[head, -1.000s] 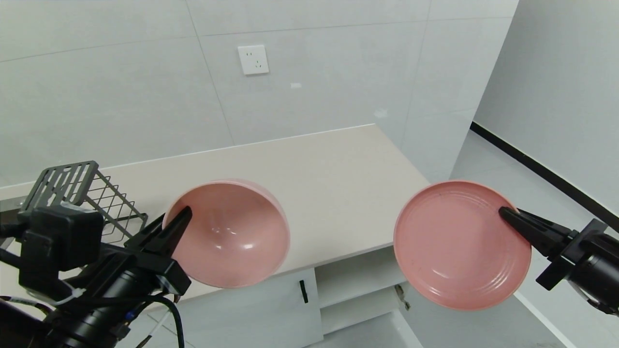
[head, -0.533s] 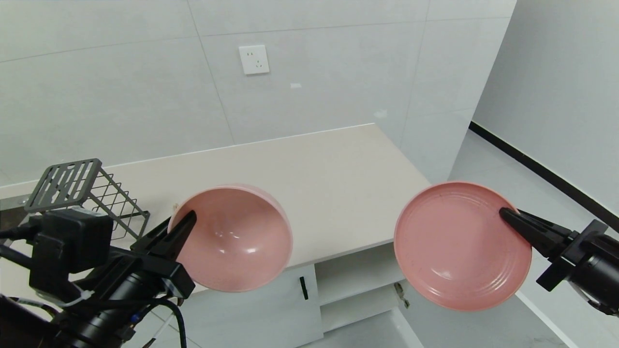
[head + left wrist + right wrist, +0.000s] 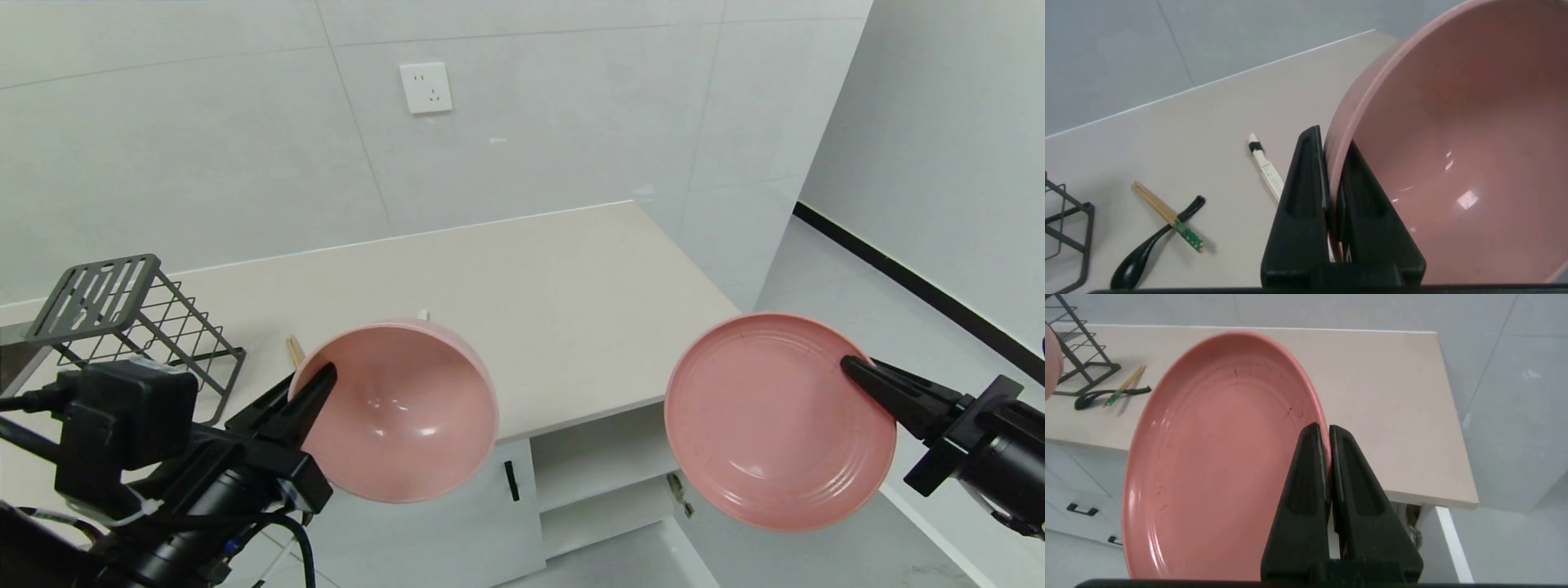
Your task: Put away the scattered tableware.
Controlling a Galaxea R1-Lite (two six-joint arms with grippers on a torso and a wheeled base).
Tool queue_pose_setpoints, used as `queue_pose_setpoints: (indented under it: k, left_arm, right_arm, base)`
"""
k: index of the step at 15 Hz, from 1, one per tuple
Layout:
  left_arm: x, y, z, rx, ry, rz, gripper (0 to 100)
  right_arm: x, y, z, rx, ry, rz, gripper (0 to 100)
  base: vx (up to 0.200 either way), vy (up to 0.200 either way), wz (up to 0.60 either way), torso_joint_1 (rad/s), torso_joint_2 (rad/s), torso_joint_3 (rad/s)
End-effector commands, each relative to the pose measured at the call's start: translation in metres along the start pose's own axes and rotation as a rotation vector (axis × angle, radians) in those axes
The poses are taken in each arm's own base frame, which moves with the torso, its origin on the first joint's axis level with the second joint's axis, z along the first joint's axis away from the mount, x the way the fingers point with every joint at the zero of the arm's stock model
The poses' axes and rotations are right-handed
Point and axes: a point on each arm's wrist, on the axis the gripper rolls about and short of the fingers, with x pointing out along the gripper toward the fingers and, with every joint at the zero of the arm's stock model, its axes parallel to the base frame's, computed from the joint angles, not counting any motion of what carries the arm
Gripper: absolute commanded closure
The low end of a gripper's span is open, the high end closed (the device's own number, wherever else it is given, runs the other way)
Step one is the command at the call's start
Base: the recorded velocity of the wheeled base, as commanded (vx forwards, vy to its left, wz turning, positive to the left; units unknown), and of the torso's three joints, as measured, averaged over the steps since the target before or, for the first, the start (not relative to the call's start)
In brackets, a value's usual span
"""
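Note:
My left gripper (image 3: 314, 380) is shut on the rim of a pink bowl (image 3: 404, 412), held tilted above the counter's front edge; the bowl (image 3: 1454, 155) opens toward the head camera. My right gripper (image 3: 853, 367) is shut on the rim of a pink plate (image 3: 775, 420), held tilted in the air beyond the counter's right end, over the floor. The plate (image 3: 1221, 457) stands on edge between the fingers. On the counter (image 3: 531, 278) lie a black spoon (image 3: 1151, 249), wooden chopsticks (image 3: 1167, 216) and a white utensil (image 3: 1266, 167).
A black wire rack (image 3: 131, 314) stands on the counter at the left. Under the counter are a cabinet door with a black handle (image 3: 510, 482) and open shelves (image 3: 604, 482). A white tiled wall with a socket (image 3: 426, 87) rises behind.
The head view has shifted slightly. Both arms have barely moved with the bowl and the plate still gripped. Chopstick ends on the counter now show behind the bowl.

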Motion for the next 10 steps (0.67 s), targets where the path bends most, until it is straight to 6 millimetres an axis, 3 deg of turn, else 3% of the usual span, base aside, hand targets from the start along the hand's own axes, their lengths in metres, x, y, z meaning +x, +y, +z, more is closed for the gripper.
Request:
queue_pose_setpoints:
  k: [1,10]
  left_arm:
    - [-0.004,-0.004,0.001,-0.005,-0.004,-0.03,100]
    - [-0.018,-0.019,-0.002,-0.005,0.006,-0.167,100]
  right_arm:
    - [-0.001,0.0,-0.002,0.002,0.008,0.002,100]
    - [0.001,0.0,-0.011,0.014,0.057,0.002,100]
  base:
    - [0.0,0.0,0.0,-0.173,0.35,0.173]
    - [0.0,0.0,0.0,-0.199,0.4,0.195]
